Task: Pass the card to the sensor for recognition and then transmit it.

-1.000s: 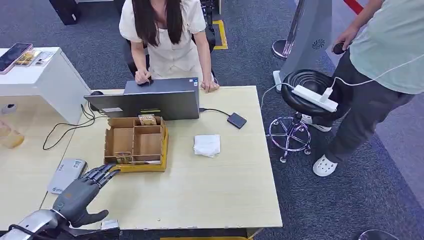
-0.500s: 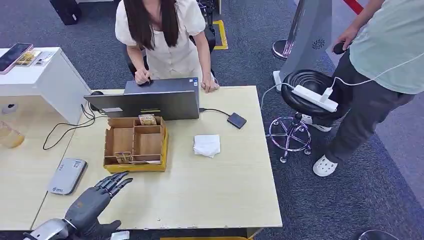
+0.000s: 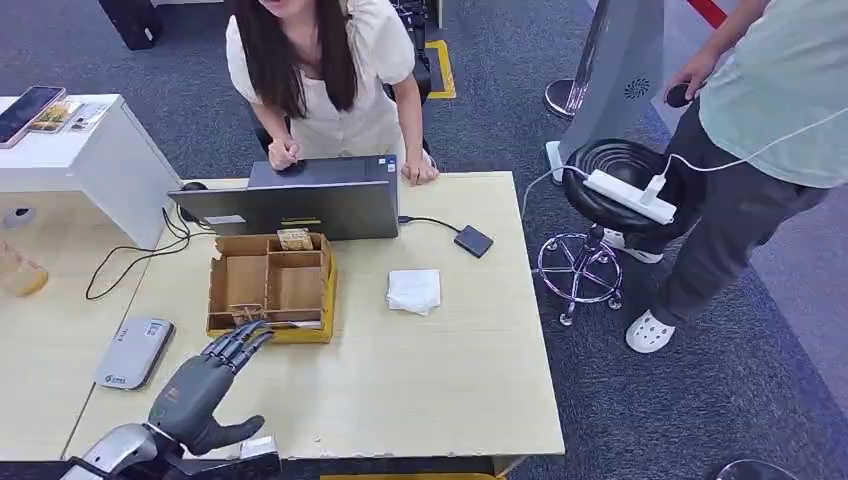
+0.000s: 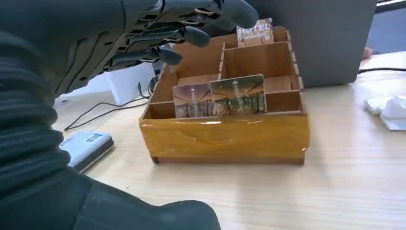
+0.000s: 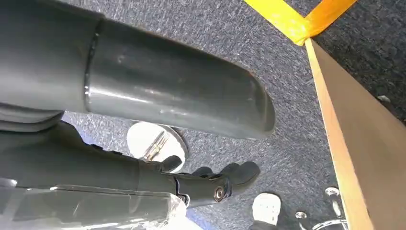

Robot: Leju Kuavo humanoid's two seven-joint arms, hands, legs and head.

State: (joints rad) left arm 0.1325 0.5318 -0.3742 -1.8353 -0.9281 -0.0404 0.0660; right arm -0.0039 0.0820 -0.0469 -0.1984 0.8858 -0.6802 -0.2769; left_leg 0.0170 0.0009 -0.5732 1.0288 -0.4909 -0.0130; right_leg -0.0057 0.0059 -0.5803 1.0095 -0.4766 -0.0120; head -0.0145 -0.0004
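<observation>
Just beyond the left hand (image 3: 200,385), whose empty fingers (image 4: 191,36) are spread toward them, two cards stand upright in the front compartment of the wooden box (image 3: 325,290) on the counter (image 3: 430,380); the right hand (image 5: 210,184) hangs by the floor, fingers loosely apart, holding nothing.

Tabletop layout from the head view

The divided box (image 3: 270,287) sits before the laptop (image 3: 300,197); cards (image 4: 220,96) stand in its near compartment, the sensor (image 3: 133,351) lies left, folded tissue (image 3: 414,291) right.

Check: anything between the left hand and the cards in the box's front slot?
Only the box's front wall. In the left wrist view the left hand hovers open above it; the cards stand upright just behind that wall.
</observation>
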